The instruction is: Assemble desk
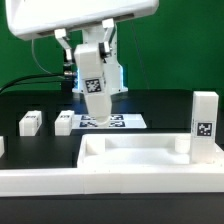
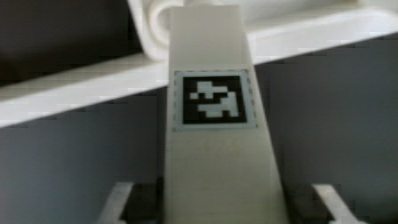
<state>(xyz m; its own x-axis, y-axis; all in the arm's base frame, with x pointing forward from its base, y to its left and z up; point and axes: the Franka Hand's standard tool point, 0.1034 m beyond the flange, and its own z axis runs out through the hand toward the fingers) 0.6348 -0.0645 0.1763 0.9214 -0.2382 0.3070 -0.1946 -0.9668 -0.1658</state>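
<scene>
Here, the items in view are catalogued in turn.

Claw [image 1: 93, 82]: pinched shut on a long square white leg. In the wrist view one finger [image 2: 121, 205] is seen on either side of the part.

Held leg [image 1: 96, 108]: carried nearly upright with a slight tilt. A black-and-white square tag [image 2: 214, 100] is borne on the face turned to both cameras. Its lower end is placed over the marker board [image 1: 120, 122]; whether the two touch cannot be told.

Desk panel [image 1: 135, 152]: a wide white rectangular panel with a raised rim, laid flat on the black bench [image 1: 30, 105] near the exterior camera, its recess turned upward. Within the rim the panel's own white floor and raised corner sockets are shown. The corner sockets can be made out.

Upright leg [image 1: 205, 125]: stood on end at the exterior view's right end of the desk panel, tag turned to the camera. Whether it is seated in a corner socket cannot be told.

Lying legs, two [image 1: 30, 122] [image 1: 64, 122]: laid on the bench at the exterior view's left, side by side yet apart, outside the desk panel and beside the marker board. A further white part [image 1: 2, 146] is cut off by the frame edge.

Long white rail [image 1: 40, 180]: laid along the front of the bench, just before the desk panel.
</scene>
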